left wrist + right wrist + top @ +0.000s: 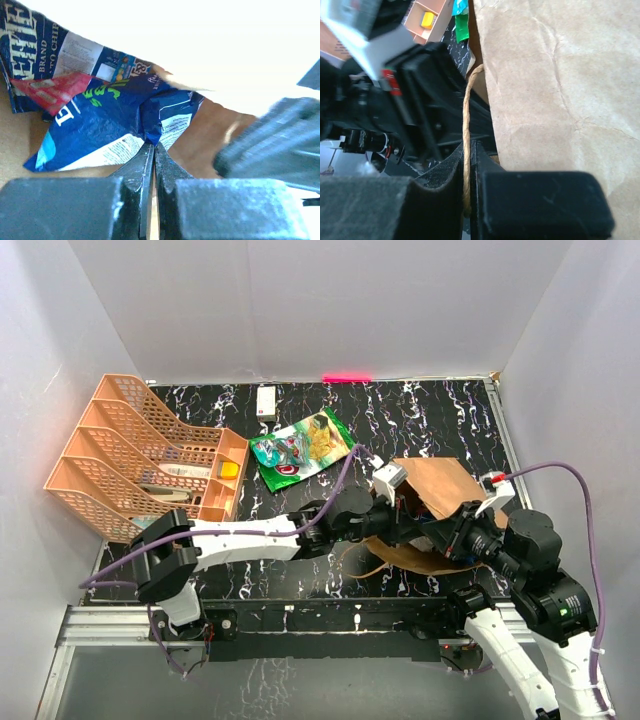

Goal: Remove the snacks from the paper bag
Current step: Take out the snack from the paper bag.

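Left fingers point(136, 167) pinching shut on blue packet point(95, 125) corner, packet stretching away up-left inside paper bag point(560, 100) | right fingers point(442, 172) clamping bag handle point(466, 125) | left arm sitting nearer the snacks.

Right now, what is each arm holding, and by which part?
The left jaws pinch the dark blue packet by a crumpled edge; right jaws clamp the paper bag by its twisted handle.

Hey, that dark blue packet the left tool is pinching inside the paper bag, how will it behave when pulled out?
Probably floppy: the dark blue packet crumples where the left tool pinches its edge. The glossy film could slip from that small pinch. It lies against a second blue packet, so that one may drag along.
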Robot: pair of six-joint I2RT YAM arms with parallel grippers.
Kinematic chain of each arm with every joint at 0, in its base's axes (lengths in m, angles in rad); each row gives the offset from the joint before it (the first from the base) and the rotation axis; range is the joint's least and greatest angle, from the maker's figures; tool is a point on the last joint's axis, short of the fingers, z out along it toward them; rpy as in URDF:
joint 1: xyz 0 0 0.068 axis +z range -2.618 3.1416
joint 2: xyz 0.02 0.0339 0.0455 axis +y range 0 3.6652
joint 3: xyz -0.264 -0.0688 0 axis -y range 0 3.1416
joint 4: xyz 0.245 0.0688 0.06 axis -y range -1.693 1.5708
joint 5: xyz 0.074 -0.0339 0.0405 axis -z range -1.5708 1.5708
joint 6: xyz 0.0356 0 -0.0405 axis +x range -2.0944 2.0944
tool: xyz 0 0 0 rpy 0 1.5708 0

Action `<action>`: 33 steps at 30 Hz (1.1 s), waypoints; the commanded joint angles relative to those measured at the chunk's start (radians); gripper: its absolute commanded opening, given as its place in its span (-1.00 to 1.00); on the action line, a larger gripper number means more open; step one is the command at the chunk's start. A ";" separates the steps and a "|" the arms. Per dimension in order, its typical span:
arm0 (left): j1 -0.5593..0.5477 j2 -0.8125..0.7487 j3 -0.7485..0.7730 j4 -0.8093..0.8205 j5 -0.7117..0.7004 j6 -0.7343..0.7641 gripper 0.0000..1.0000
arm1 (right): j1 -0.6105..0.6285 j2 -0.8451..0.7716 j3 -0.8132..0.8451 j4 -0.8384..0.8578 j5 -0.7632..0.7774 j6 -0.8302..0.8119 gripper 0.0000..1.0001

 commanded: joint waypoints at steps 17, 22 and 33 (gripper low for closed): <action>0.001 -0.260 -0.052 -0.257 -0.088 0.064 -1.00 | 0.001 -0.017 0.046 0.019 0.102 0.000 -0.85; 0.023 -0.320 -0.031 -0.345 -0.113 0.089 -1.00 | 0.001 -0.025 0.033 0.024 0.107 0.000 -0.85; 0.130 -0.452 0.144 -0.589 -0.068 0.112 -1.00 | 0.001 -0.013 0.053 0.014 0.140 -0.022 -0.85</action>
